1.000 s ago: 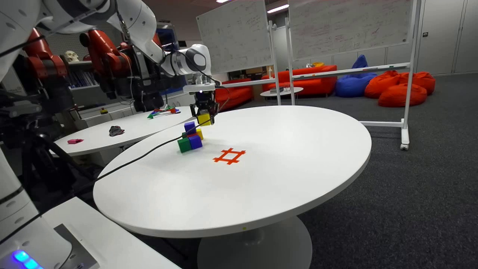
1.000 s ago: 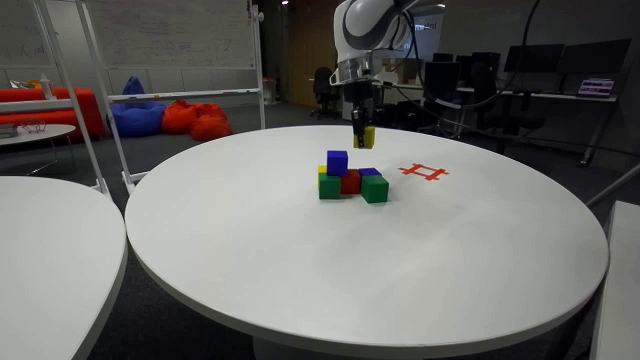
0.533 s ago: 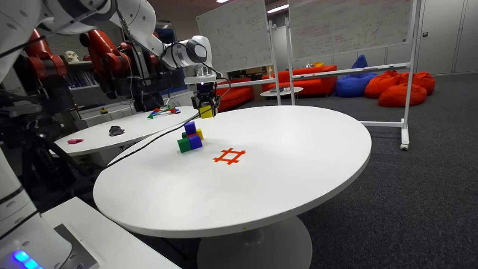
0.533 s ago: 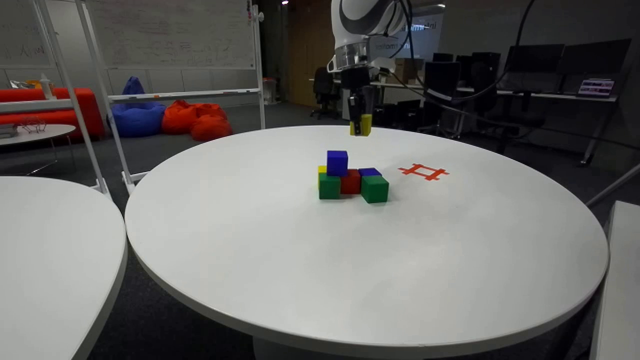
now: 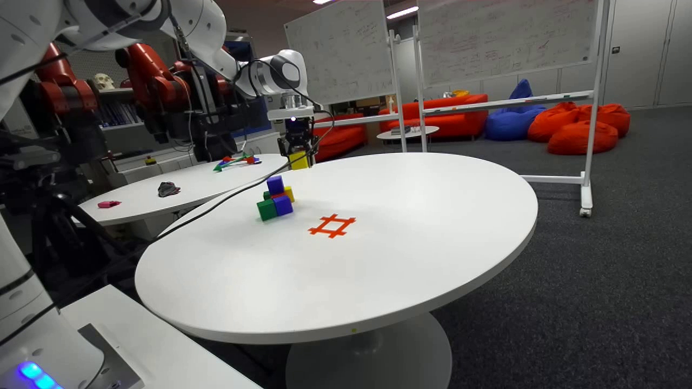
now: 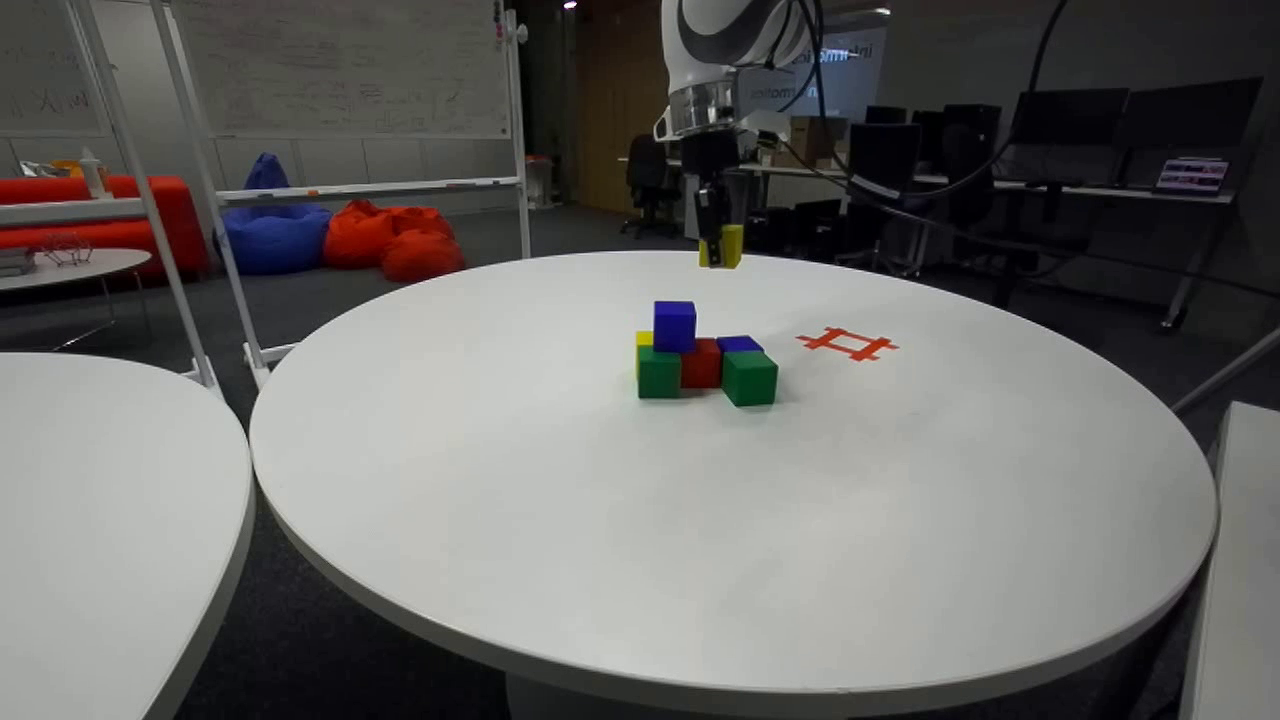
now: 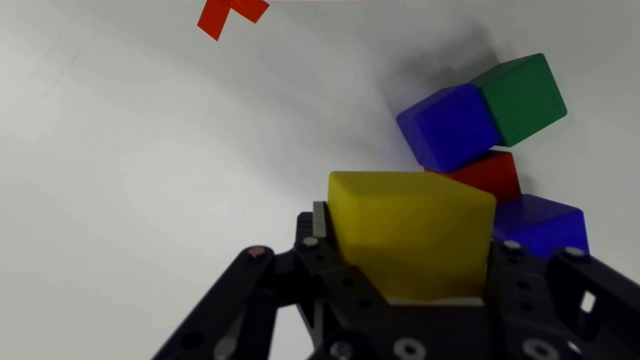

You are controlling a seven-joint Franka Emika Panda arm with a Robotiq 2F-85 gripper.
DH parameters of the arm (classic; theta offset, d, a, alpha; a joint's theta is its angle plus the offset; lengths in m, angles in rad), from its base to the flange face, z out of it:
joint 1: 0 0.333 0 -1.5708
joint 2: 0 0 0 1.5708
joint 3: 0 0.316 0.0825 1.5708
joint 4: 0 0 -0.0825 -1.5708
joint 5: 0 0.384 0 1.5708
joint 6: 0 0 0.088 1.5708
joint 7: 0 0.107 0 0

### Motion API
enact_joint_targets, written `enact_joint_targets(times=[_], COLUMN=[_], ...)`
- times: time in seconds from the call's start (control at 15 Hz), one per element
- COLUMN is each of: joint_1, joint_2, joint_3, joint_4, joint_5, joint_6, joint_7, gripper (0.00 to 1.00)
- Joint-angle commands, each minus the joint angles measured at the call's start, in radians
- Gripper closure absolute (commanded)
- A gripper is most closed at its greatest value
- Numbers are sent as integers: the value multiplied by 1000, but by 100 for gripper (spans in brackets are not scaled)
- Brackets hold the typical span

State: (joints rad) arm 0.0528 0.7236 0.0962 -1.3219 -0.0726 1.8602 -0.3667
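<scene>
- One yellow cube (image 7: 412,232) is gripped by the pincer (image 7: 407,235); it is pinched on two opposite sides, with the jaws held apart by its width.
- That cube is suspended in the air above the round white worktop (image 6: 650,550).
- A cluster of six more cubes (image 5: 278,196) is gathered on the worktop, near the pincer.
- A blue cube (image 6: 674,326) is perched on top of the cluster; by which cubes it is borne cannot be told.
- The lower layer is made up of a red cube (image 6: 701,366) in the middle, a green cube (image 6: 659,374) and a second yellow cube (image 5: 289,193) on one side, and a second blue cube (image 5: 283,206) and a second green cube (image 6: 750,379) on the opposite side.
- In the wrist view, the red cube is partly covered by its neighbours and by the gripped cube.
- Near the cluster, but apart from it, a square with crossed corners is marked in red tape (image 7: 214,20).
- Beyond the worktop, whiteboards (image 5: 508,38), a red sofa (image 5: 465,123), a blue beanbag (image 5: 513,124) and red beanbags (image 5: 570,139) are seen in both exterior views.
</scene>
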Motion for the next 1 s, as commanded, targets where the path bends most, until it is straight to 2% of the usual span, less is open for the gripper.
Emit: enact_joint_targets(times=[0.0, 0.27, 0.33, 0.93], joint_1=[4, 1, -1, -1], joint_2=[10, 8, 3, 3], joint_3=[-3, 0, 3, 3], joint_4=[28, 18, 3, 3], joint_5=[-13, -1, -1, -1], joint_6=[-32, -26, -3, -3], joint_7=[4, 11, 2, 2], gripper=[68, 68, 43, 43])
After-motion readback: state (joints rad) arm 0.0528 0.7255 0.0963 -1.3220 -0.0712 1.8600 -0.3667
